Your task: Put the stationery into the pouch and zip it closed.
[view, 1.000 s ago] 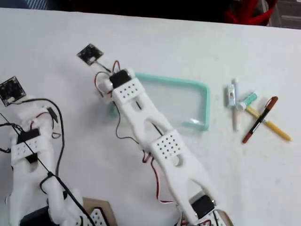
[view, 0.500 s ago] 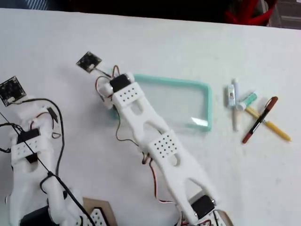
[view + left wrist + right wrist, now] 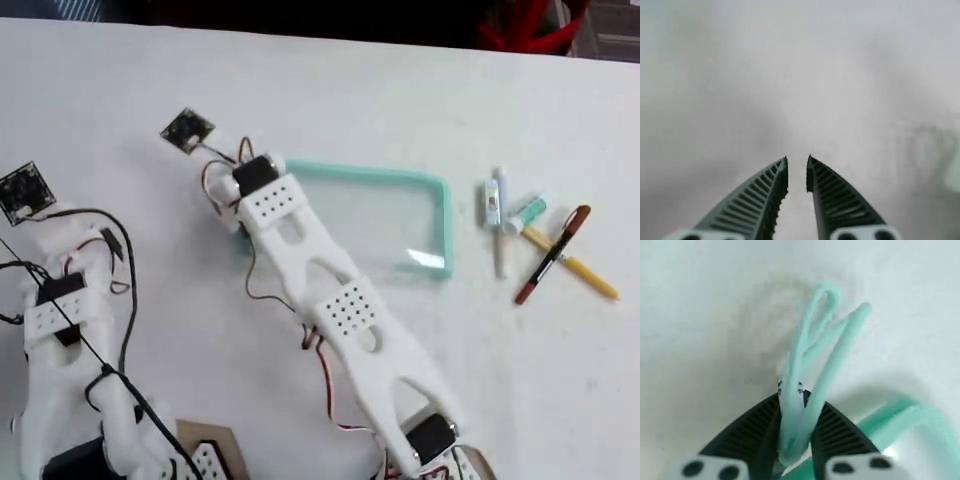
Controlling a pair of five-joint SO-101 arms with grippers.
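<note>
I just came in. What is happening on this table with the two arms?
The right hand is shut on the teal looped cord at one end of the clear pouch, which lies flat on the table. The left hand hangs over bare table off to the side, its fingers slightly apart and holding nothing. The pens lie in a small heap on the table beside the opposite end of the pouch, none inside yet.

Legible text: none was found. One white tube [image 3: 492,204] bore marks too small to read.
</note>
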